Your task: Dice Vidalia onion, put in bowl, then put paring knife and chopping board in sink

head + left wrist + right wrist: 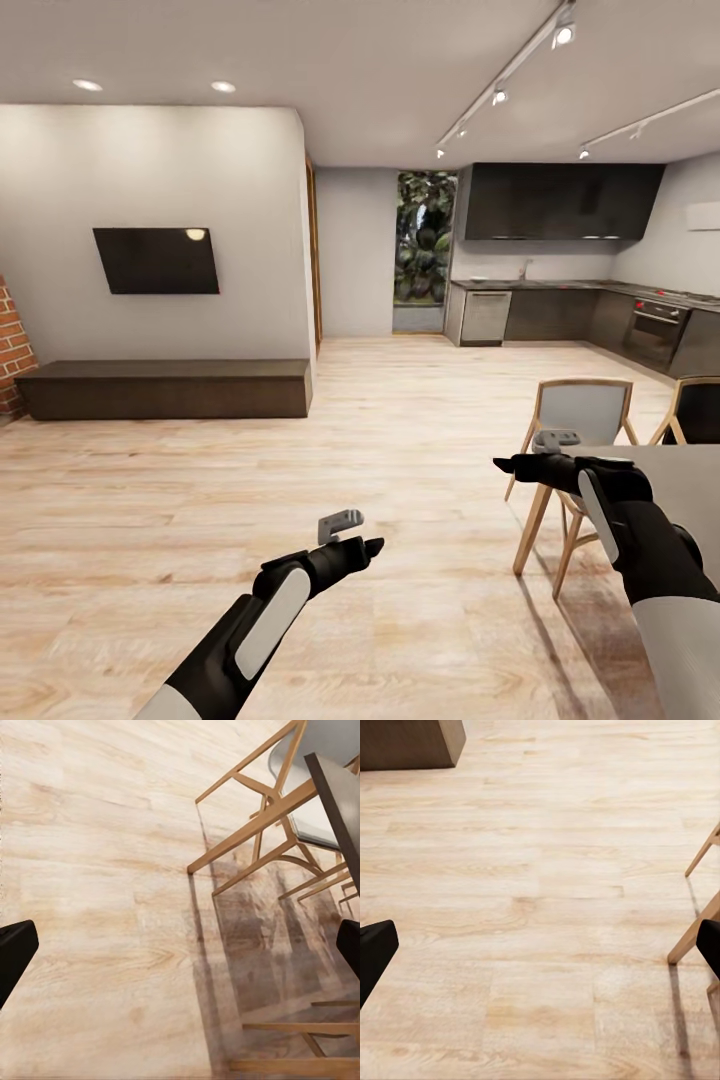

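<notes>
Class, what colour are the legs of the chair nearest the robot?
Light tan wood, chair; head view shows it best.

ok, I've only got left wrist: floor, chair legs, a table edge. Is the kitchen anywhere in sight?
Observer: Yes. Head view has the countertop along the far wall, ahead and to the right, across open wood floor.
Operator: Sink or onion visible?
Observer: Too far to tell. The oven and dishwasher under the counter read clearly.
Operator: Right end effector?
Observer: The right end effector is open and empty, held beside a chair.
</notes>
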{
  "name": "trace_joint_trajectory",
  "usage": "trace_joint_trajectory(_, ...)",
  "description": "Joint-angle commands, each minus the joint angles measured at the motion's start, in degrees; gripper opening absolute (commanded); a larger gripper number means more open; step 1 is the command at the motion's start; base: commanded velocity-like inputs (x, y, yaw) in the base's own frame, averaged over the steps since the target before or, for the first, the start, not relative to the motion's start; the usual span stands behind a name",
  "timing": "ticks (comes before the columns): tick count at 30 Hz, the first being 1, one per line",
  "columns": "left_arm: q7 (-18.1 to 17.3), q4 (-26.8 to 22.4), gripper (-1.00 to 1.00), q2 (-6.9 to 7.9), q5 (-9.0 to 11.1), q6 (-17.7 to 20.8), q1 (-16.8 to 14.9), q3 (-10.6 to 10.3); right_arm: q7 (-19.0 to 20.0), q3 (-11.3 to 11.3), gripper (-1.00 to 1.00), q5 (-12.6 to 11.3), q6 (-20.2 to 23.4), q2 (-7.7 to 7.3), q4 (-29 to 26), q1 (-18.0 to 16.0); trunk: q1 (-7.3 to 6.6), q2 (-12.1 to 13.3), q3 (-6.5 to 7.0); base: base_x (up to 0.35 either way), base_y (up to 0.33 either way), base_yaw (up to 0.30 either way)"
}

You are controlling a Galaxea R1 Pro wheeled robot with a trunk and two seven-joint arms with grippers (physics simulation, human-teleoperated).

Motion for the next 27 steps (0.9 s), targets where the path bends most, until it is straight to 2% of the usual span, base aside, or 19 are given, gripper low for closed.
trace_joint_trajectory(1,0.6,-0.1,1.0,0.02,0.5,0.0,-0.1,-0.1,0.2,-0.1,1.0,-0.1,0.3,0.0,0.0,0.0,-0.22,0.4,0.11,0.0,0.0,0.0)
trace_joint_trajectory(15,0.8,0.2,1.0,0.03,0.3,-0.7,-0.1,0.2,0.2,-0.1,1.0,-0.1,0.3,0.0,0.0,0.0,-3.3,6.0,2.62,0.0,0.0,0.0)
trace_joint_trajectory(19,1.1,1.6,1.0,-0.27,0.0,-1.4,-0.1,-0.1,0.2,-0.1,1.0,0.0,0.3,0.0,0.0,0.0,-4.18,7.6,3.34,0.0,0.0,0.0)
trace_joint_trajectory(20,0.8,1.8,1.0,-0.1,0.1,-2.3,-0.1,-0.1,0.2,-0.1,1.0,0.0,0.3,0.0,0.0,0.0,-4.4,8.0,3.52,0.0,0.0,0.0)
trace_joint_trajectory(27,0.6,1.9,1.0,-0.01,0.7,-2.3,-0.1,0.3,0.2,-0.1,1.0,-0.1,0.3,0.0,0.0,0.0,-5.93,10.8,4.78,0.0,0.0,0.0)
